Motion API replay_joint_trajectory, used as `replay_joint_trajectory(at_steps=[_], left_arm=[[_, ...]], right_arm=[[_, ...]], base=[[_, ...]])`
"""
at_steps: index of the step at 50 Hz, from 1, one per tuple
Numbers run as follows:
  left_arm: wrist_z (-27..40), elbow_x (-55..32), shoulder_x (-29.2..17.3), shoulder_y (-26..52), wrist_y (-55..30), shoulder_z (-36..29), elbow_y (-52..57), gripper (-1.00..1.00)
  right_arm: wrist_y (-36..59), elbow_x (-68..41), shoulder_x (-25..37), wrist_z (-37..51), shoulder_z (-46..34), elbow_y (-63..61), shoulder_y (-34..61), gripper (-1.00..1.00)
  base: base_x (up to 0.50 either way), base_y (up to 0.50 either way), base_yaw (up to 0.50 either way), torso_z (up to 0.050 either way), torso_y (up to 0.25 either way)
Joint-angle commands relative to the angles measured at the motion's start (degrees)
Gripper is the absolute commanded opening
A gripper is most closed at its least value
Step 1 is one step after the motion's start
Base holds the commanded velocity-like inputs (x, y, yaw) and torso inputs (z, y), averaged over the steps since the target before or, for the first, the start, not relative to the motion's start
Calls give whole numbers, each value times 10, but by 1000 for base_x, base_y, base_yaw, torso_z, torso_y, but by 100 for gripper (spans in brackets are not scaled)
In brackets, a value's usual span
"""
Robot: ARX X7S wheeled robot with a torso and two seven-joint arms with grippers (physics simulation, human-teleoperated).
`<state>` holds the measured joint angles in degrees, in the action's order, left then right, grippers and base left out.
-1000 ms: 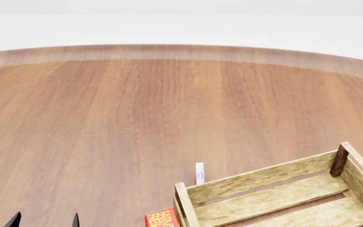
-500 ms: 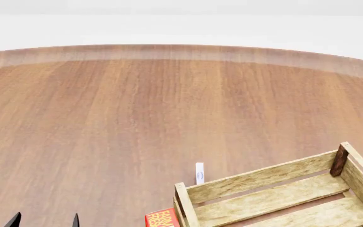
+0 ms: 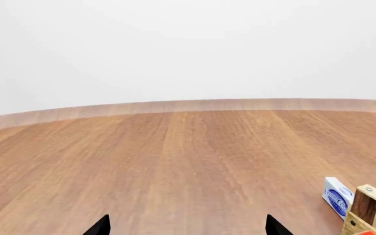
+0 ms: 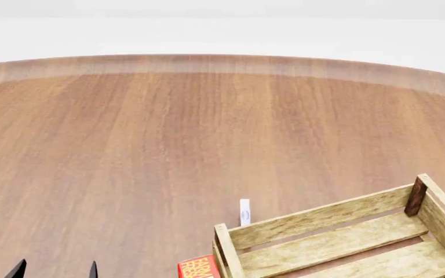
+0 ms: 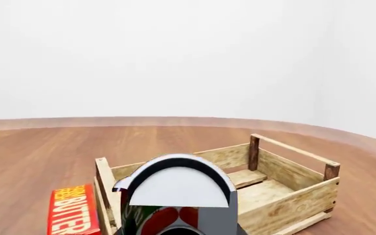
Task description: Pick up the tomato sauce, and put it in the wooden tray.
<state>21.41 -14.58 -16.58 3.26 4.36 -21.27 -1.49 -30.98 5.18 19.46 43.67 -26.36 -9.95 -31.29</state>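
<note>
Right wrist view, small cylindrical tomato sauce can [image 5: 178,208] with red-and-green label and plain silver-white top, close before the camera, large pale slatted wooden tray [image 5: 286,188] behind, right gripper's state untellable, left gripper [image 3: 186,226] tips spread apart over brown table [image 4: 168,145].

All three views are bright, lit evenly and softly with no clear direction to the light. Shadows are nearly missing: the wooden tray [image 4: 346,237] throws only a faint darkening on the table [image 4: 168,145]. No glare or hotspots. Rendering is crisp and noiseless; the table's far edge bows in a curve, paling slightly along the rim.
</note>
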Motion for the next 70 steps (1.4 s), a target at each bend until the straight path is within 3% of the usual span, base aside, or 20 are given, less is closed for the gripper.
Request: replay_joint_trajectory(at_steps=[1, 42, 70], left_arm=[[3, 0, -2, -1, -2, -2, 4, 100], [8, -4, -6, 1, 1, -8, 2, 100], [11, -3, -8, 3, 6, -13, -3, 100]], right_arm=[[11, 37, 13, 19, 14, -66, -20, -100], [128, -23, 23, -1, 38, -156, 51, -100], [224, -85, 9, -9, 63, -153, 155, -100]], base=[[0, 0, 0, 0, 0], [0, 0, 0, 0, 0], [0, 0, 0, 0, 0]])
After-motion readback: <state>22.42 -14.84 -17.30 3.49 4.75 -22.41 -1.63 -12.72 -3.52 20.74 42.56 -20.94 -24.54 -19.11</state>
